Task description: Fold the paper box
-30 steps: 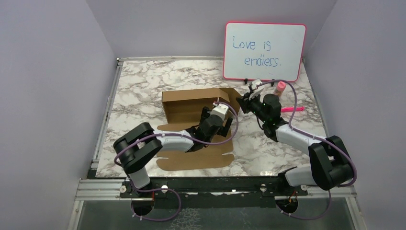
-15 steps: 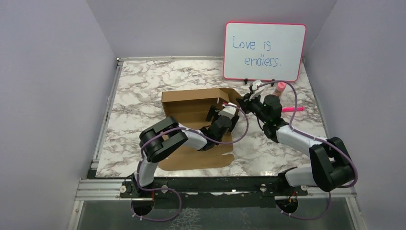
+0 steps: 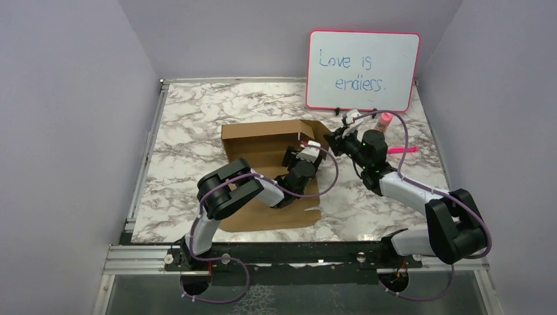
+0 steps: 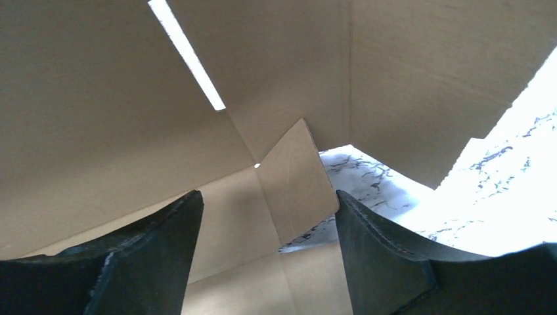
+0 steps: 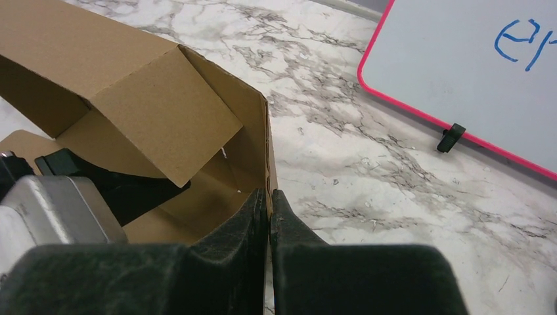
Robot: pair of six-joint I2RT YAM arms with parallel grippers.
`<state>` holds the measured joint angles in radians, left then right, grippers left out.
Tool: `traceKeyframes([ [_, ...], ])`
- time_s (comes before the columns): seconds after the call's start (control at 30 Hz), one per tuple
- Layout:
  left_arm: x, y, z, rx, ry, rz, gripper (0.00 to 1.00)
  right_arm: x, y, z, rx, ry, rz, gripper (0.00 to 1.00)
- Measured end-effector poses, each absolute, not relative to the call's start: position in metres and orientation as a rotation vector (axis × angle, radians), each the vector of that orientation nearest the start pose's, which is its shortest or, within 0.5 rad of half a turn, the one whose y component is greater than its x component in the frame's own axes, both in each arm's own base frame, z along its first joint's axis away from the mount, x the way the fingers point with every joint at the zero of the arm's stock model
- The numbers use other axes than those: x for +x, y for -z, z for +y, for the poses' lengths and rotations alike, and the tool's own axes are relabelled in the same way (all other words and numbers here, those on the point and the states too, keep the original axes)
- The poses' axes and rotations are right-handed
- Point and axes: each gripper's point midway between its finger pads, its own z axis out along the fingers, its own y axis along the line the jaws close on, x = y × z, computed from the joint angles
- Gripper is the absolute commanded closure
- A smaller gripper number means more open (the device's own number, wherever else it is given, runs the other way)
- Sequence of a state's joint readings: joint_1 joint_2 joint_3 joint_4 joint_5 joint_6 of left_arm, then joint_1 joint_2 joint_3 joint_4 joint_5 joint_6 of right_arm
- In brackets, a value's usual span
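The paper box [image 3: 259, 134] is brown cardboard, half formed, with its back wall raised and its front panel flat on the table. My left gripper [image 3: 307, 151] reaches inside toward the back right corner. In the left wrist view it [image 4: 268, 194] is open, and a small inner corner flap [image 4: 295, 184] stands ahead between its fingers, untouched. My right gripper [image 3: 330, 140] is at the box's right end. In the right wrist view it [image 5: 269, 197] is shut on the top edge of the upright right side wall [image 5: 263, 144], with a folded-in flap [image 5: 164, 125] just beyond.
A pink-framed whiteboard [image 3: 363, 69] with blue writing stands at the back right, close behind the right arm. A pink marker [image 3: 402, 150] and a pink-capped item [image 3: 385, 119] lie beside that arm. Marble tabletop [image 3: 190, 111] surrounds the box.
My left arm has pushed further back into the box corner, and its jaws have narrowed a little. The right gripper has kept its hold on the side wall.
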<state>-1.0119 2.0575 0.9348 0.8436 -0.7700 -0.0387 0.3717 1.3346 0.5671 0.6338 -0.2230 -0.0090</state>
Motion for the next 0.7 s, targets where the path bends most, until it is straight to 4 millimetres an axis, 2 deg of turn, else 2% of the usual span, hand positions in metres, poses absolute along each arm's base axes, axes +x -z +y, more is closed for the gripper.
traceKeyframes([
  [0.33,0.365,-0.066,-0.318,0.199,0.096,1.750,0.32,0.371,-0.169,0.186,-0.490,-0.460,1.651,0.91],
  [0.43,0.366,-0.060,-0.311,0.171,0.123,1.768,0.32,0.371,-0.169,0.187,-0.492,-0.462,1.651,0.91],
  [0.7,0.363,-0.045,-0.306,0.132,0.211,1.815,0.32,0.366,-0.168,0.189,-0.501,-0.486,1.666,0.90],
])
